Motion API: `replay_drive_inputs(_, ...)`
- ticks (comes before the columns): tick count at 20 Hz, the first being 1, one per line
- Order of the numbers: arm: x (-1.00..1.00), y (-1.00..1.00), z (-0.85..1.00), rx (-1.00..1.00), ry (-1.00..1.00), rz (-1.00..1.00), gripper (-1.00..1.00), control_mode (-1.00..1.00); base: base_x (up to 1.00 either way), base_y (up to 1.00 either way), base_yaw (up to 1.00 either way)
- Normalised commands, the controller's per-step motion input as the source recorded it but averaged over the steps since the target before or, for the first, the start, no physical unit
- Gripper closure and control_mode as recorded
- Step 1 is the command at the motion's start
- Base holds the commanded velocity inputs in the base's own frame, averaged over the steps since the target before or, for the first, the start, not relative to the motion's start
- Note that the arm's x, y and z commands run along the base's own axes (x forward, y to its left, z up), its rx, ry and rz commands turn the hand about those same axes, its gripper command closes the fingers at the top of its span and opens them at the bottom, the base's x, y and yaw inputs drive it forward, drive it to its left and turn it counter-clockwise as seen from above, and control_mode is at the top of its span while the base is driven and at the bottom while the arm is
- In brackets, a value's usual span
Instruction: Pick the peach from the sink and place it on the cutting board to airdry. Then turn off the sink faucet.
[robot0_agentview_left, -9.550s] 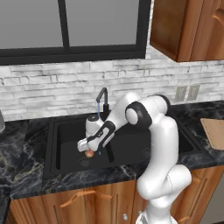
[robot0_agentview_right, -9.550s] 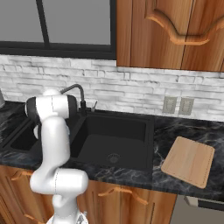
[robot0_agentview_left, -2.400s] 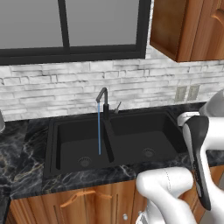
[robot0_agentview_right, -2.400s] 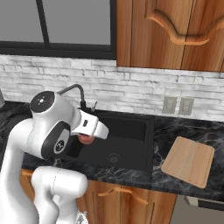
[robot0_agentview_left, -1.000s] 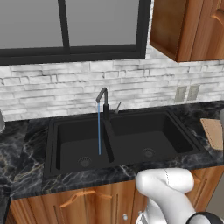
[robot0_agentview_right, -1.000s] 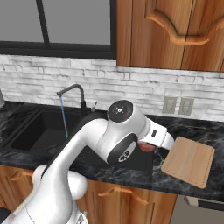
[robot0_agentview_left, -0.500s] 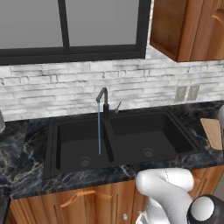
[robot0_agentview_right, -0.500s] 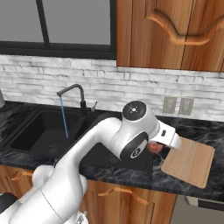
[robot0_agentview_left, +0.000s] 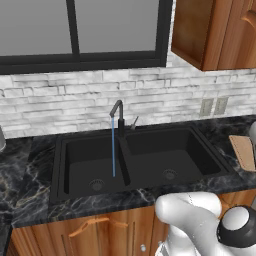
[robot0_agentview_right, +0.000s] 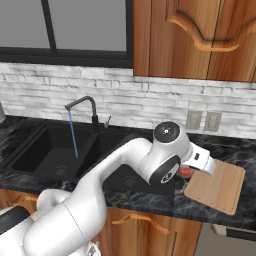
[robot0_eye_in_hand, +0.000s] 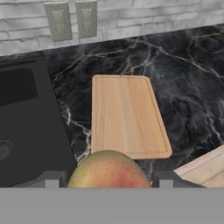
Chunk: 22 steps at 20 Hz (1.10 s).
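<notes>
You hold the peach (robot0_eye_in_hand: 109, 169) pinched in the gripper (robot0_eye_in_hand: 108, 177) short of the cutting board (robot0_eye_in_hand: 126, 114), because release needs board beneath it.

Even, soft rendered light with no clear source; shadows are faint. The black sink (robot0_agentview_left: 140, 160) basins read darkest, their detail nearly lost. Dark marble surface (robot0_eye_in_hand: 183, 87) shows pale veins without glare. All views look slightly soft and low in detail, with no edge distortion.
</notes>
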Motion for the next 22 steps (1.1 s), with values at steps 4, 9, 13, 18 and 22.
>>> replay_drive_inputs(4, 0.2, -0.21, -0.27, 0.0, 0.04, 0.0, 1.0, -1.0, 0.0, 0.0, 0.0)
replay_drive_inputs(9, 0.17, -0.15, -0.26, 0.0, 0.06, 0.0, 1.0, -1.0, 0.0, 0.0, 0.0)
replay_drive_inputs(13, 0.21, -0.06, -0.2, 0.0, 0.07, 0.0, 1.0, -1.0, 0.0, 0.0, 0.0)
replay_drive_inputs(18, 0.11, -0.05, -0.21, 0.0, 0.0, 0.04, 1.0, -1.0, 0.0, 0.0, 0.0)
replay_drive_inputs(22, 0.06, -0.1, -0.24, 0.0, 0.0, 0.09, 1.0, -1.0, 0.0, 0.0, 0.0)
